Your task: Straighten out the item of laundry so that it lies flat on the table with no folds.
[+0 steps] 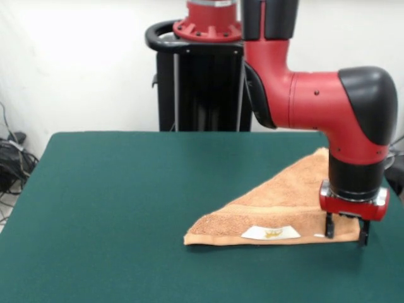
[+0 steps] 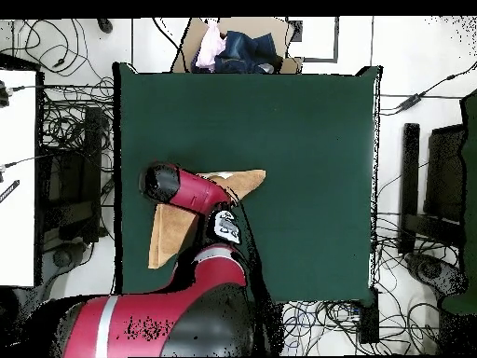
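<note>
Towel first: from the front I see the peach-orange terry towel (image 1: 287, 208) folded into a triangle on the dark green felt worktop (image 1: 126, 202), white label (image 1: 271, 233) along its near edge. My hand (image 1: 346, 231) stands open, fingers straddling the right corner. Overhead, the red arm (image 2: 191, 191) covers the towel's middle.

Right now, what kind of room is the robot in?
Probably a robot lab: a green table holding one towel, cables tangled over the floor, and a box of clothes at the table's end.
</note>
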Robot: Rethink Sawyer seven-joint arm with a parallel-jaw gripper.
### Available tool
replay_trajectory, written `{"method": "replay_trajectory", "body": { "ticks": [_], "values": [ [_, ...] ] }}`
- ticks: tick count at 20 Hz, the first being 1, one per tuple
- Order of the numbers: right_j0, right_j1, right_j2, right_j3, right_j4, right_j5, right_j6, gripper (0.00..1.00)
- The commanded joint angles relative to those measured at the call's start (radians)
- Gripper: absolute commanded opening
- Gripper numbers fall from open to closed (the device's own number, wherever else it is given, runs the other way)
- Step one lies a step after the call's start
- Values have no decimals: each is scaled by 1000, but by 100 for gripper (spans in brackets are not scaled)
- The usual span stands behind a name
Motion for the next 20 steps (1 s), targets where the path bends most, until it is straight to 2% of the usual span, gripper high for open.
{"method": "replay_trajectory", "body": {
  "ticks": [1,17,20],
  "values": [
    [36,200,50,-62,90,-73,277,100],
    [80,154,27,-21,156,-27,304,100],
    [98,146,4,-27,171,18,317,100]
  ]
}}
